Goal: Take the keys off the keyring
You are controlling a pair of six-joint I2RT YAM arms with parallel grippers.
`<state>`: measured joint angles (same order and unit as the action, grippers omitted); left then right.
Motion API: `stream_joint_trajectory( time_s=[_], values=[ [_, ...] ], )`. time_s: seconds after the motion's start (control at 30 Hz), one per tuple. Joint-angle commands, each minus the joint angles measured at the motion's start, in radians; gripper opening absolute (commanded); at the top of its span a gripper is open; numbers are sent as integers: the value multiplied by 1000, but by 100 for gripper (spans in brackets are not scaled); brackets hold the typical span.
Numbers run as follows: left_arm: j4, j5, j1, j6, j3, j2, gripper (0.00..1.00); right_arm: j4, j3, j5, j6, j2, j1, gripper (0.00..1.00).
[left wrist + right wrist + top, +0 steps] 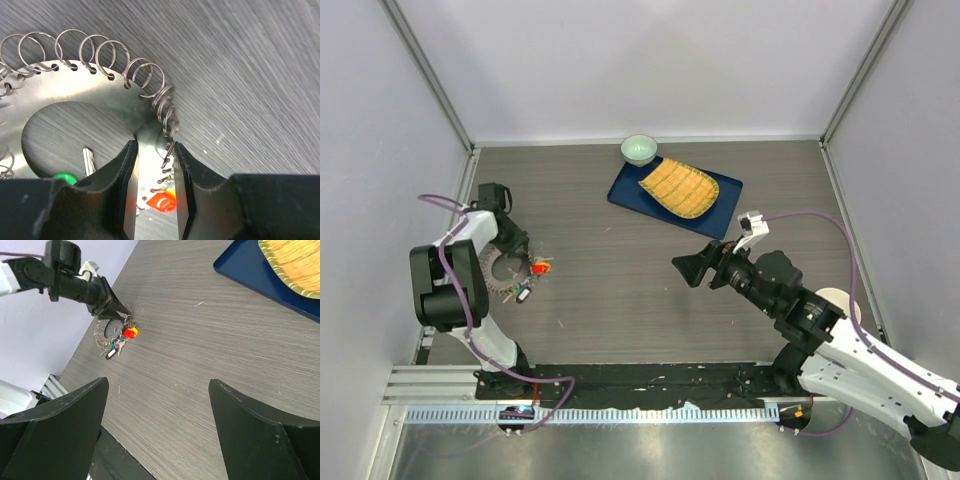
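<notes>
Leftward, left gripper [153,147] astride keyring [65,85] rim, grip unclear, right gripper [159,384] spread, bowl [639,149], blue tray [625,190] well apart

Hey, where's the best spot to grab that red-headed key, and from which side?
Probably the red key's plastic head: it sticks out past the keyring toward mid-table. Come from above on that side; the left gripper straddles the ring's band beside it.

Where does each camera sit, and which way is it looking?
Top: above and behind, looking down on the table; left arm and right arm show.
Left wrist: on the left arm, looking down at the keyring; the left hand shows.
Right wrist: on the right arm, looking across at the keyring; the right hand shows.
Shared: the keyring.
</notes>
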<state>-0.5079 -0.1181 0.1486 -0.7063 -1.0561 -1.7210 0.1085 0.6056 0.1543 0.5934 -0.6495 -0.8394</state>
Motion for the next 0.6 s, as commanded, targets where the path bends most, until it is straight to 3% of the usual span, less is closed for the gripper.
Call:
stream_joint_trajectory(
  time_s=[0.0,0.2,0.57],
  values=[
    [-17,84,-4,7,-4,130,0,-131,-9,-47,-4,-42,3,88],
    [14,115,-6,10,10,225,0,-190,-20,-85,3,-81,3,88],
    [43,302,-6,24,28,345,0,-331,-41,-125,11,-183,3,86]
  ],
)
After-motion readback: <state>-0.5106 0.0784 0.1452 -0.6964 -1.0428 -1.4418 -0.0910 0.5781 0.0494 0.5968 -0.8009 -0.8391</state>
